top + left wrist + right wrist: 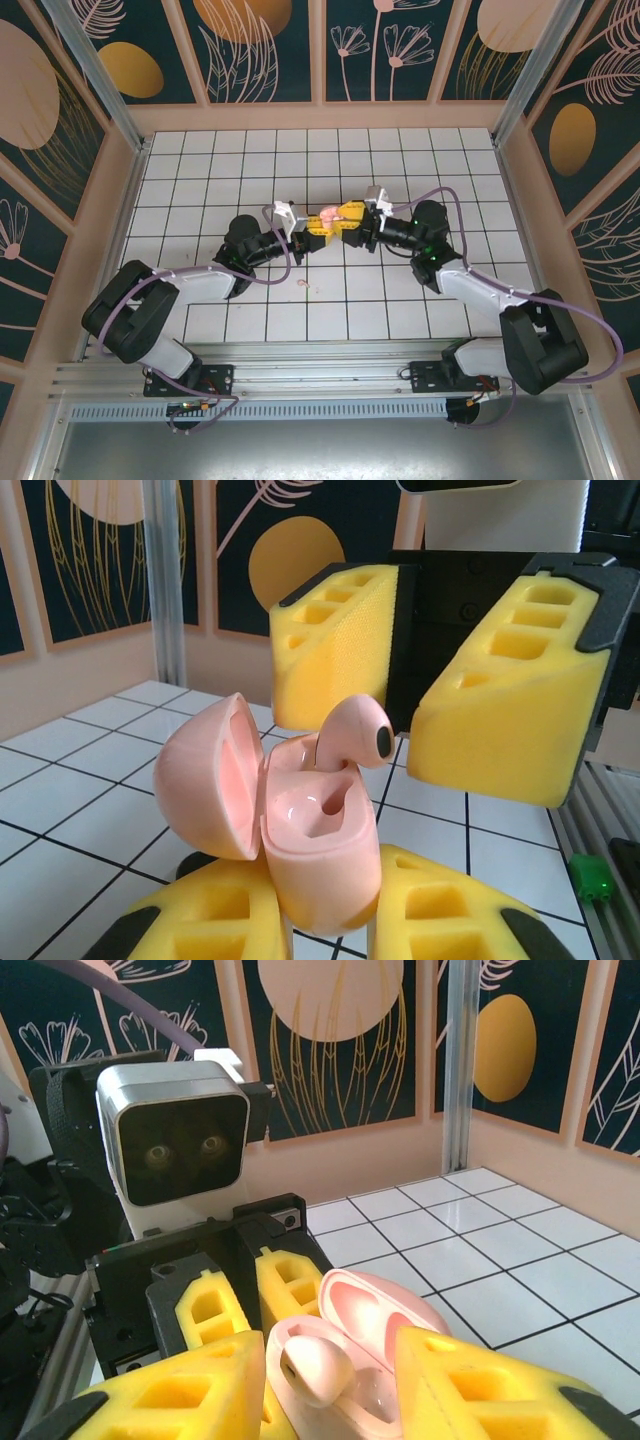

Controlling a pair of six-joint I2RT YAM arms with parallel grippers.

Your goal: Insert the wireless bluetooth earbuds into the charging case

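Above the gridded tabletop [200, 170], mid-frame, the open charging case [320, 850] is clamped in the left jaws, and a pink earbud [355, 730], judged light, slick and best pinched at its bulb, is seen half-seated between the parted right jaws.

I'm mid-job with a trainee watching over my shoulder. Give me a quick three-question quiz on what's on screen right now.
1. Fill in: the right gripper has its jaws ____ on either side of the pink earbud.
2. True or false: the charging case has its lid shut.
3. What holds the case? A) the left gripper B) the right gripper C) the table

Key: 1 open; 2 false; 3 A.
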